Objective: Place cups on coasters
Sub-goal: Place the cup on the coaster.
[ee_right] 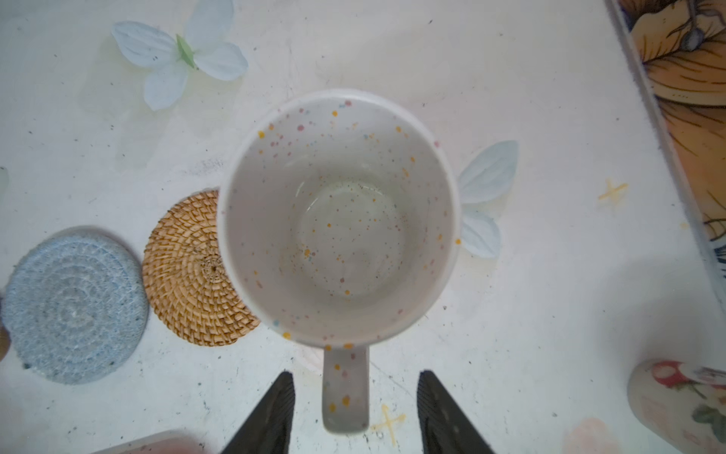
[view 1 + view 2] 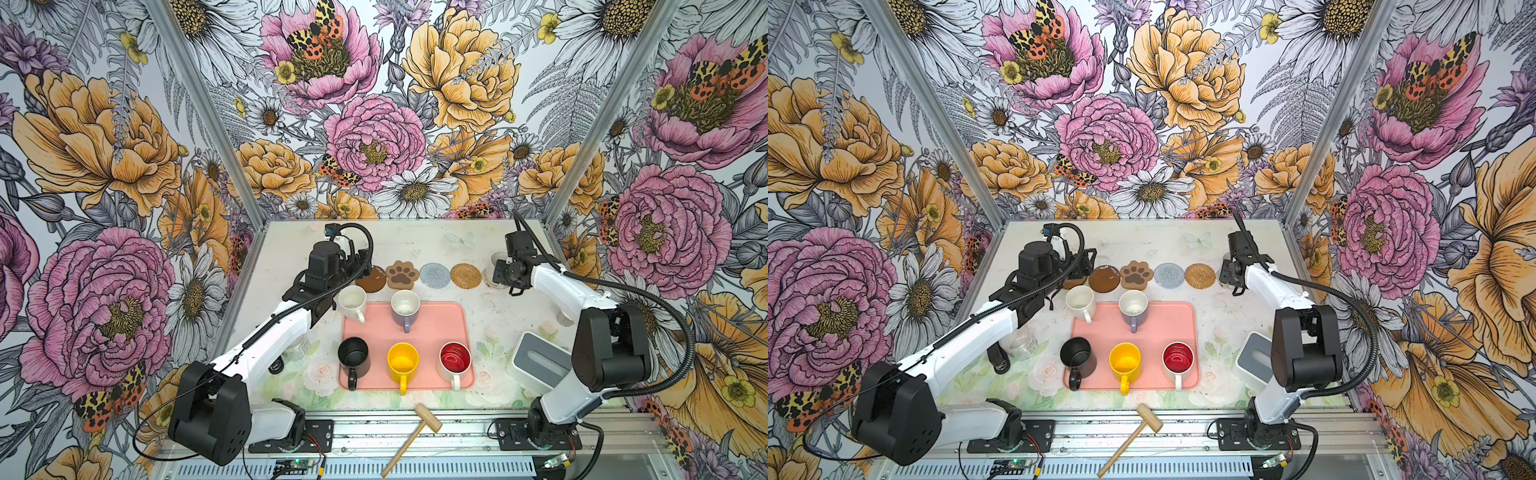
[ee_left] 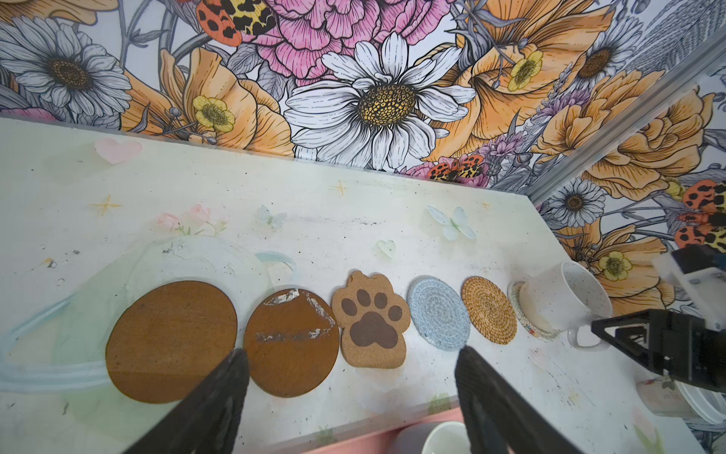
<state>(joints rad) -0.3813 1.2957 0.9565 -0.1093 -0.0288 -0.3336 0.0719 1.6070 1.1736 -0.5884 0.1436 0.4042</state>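
Left wrist view showed six flat coasters (image 3: 371, 320), one speckled white mug (image 3: 561, 298) on the palest (image 3: 517, 310); five more mugs (image 2: 403, 360) elsewhere, both arms' jaws apart.

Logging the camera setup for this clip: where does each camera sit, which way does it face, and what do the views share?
Top views: high above the robot's bases, looking down and toward the back wall; left arm and right arm both show.
Left wrist: on the left arm, faces the coaster row and back wall; left tool's open fingers show.
Right wrist: looks straight down into the speckled mug; right tool straddles its handle, not touching.
Shared: both wrist views show that mug and the tan woven coaster.
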